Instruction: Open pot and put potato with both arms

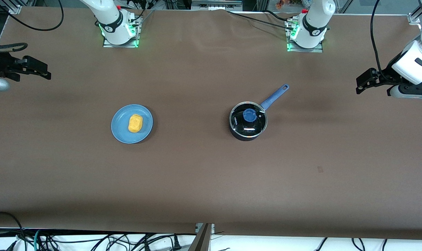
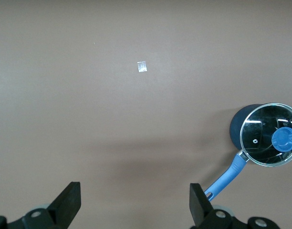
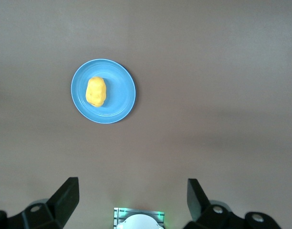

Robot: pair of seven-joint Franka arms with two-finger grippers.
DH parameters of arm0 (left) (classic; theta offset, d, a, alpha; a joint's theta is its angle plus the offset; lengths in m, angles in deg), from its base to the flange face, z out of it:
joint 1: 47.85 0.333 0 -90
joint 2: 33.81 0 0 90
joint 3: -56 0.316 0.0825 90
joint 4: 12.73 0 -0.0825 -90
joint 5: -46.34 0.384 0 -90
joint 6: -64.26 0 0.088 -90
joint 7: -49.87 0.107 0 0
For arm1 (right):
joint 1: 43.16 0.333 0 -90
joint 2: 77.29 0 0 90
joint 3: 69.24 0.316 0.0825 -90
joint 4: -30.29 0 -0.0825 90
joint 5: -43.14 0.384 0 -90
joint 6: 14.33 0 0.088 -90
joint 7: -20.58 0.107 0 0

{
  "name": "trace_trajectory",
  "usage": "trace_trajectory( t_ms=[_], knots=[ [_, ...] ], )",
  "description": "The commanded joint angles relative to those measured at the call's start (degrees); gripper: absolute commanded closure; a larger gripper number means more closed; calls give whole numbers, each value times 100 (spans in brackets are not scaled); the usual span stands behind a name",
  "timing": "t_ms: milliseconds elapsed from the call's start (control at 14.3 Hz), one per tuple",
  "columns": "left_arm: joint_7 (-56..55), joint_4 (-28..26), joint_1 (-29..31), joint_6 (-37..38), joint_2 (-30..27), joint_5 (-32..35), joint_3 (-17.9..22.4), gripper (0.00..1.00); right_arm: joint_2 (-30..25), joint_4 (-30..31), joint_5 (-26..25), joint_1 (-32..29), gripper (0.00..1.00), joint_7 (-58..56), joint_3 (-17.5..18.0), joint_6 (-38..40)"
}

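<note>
The pot stands on the brown table toward the left arm's end, its glass lid with the blue knob on it and its blue handle pointing away from the front camera. The potato lies on a light-blue plate toward the right arm's end. My left gripper is open and empty, high over the table's end; its view shows the pot off to one side of its fingers. My right gripper is open and empty over the table's other end; its view shows the potato on the plate.
A small pale scrap lies on the table, nearer to the front camera than the pot; it also shows in the front view. The arms' bases stand along the table's edge farthest from the front camera. Cables hang below the edge nearest to it.
</note>
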Motion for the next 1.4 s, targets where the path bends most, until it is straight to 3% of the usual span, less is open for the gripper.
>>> trace_trajectory(
  t_ms=[0, 1326],
  knots=[
    [65, 194, -18, 133, 91, -160, 22, 0, -24, 19, 108, -35, 0, 52, 9, -35],
    [65, 176, 9, 142, 91, -151, 22, 0, 19, 19, 99, -17, 0, 52, 27, -114]
  ],
)
